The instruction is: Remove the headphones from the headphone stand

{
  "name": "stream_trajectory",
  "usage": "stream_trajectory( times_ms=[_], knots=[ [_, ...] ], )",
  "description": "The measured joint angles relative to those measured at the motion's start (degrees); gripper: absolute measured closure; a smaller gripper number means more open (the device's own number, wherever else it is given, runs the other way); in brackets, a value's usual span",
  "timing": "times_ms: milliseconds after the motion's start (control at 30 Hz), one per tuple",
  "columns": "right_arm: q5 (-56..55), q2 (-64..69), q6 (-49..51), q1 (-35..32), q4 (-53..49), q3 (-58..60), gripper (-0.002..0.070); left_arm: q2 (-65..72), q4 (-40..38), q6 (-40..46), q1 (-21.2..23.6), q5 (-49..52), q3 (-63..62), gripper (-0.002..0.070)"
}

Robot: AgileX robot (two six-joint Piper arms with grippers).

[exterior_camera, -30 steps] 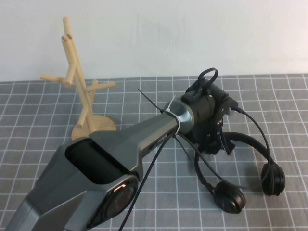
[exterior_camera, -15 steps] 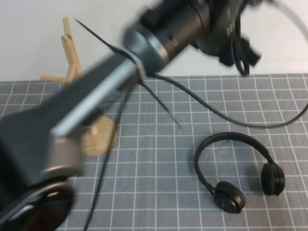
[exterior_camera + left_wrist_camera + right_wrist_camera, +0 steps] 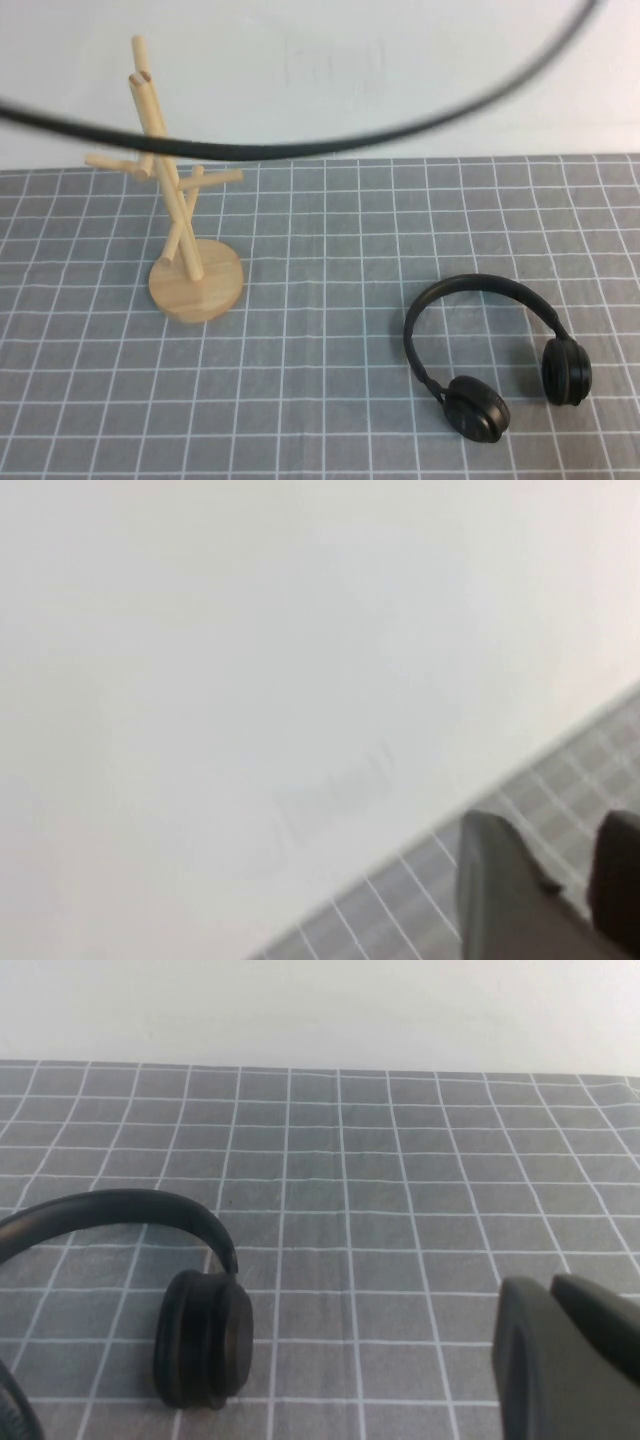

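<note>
I'm seeing headphones (image 3: 495, 355) lying flat lower right, well apart from the stand (image 3: 170, 200) at left. Left gripper (image 3: 545, 900) is facing the wall; right gripper (image 3: 570, 1360) is sitting near an ear cup. Nothing in either grip.

Even, bright, soft light w/ only faint shadows under the headphones (image 3: 497, 350) and the headphone stand (image 3: 180, 215), no glare; a blurred black cable (image 3: 300, 148) smears across the high view, left wrist view is soft and washed out, right wrist view sharp except the near claw edge.
</note>
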Motion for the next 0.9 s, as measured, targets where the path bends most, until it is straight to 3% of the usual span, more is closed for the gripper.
stream_trajectory(
  times_ms=[167,300,500,667,900],
  knots=[
    [0.0,0.0,0.0,0.0,0.0,0.0,0.0682,-11.4,4.7,0.3,0.0,0.1,3.8,0.0593],
    [0.0,0.0,0.0,0.0,0.0,0.0,0.0682,-21.2,9.3,-3.2,0.0,0.3,13.1,0.0615],
    [0.0,0.0,0.0,0.0,0.0,0.0,0.0682,-39.0,11.2,-14.0,0.0,-0.4,38.2,0.062],
    [0.0,0.0,0.0,0.0,0.0,0.0,0.0682,-53.9,12.7,-23.4,0.0,-9.8,65.3,0.0627],
    [0.0,0.0,0.0,0.0,0.0,0.0,0.0682,-65.1,12.9,-31.9,0.0,-18.0,91.2,0.063]
  ],
)
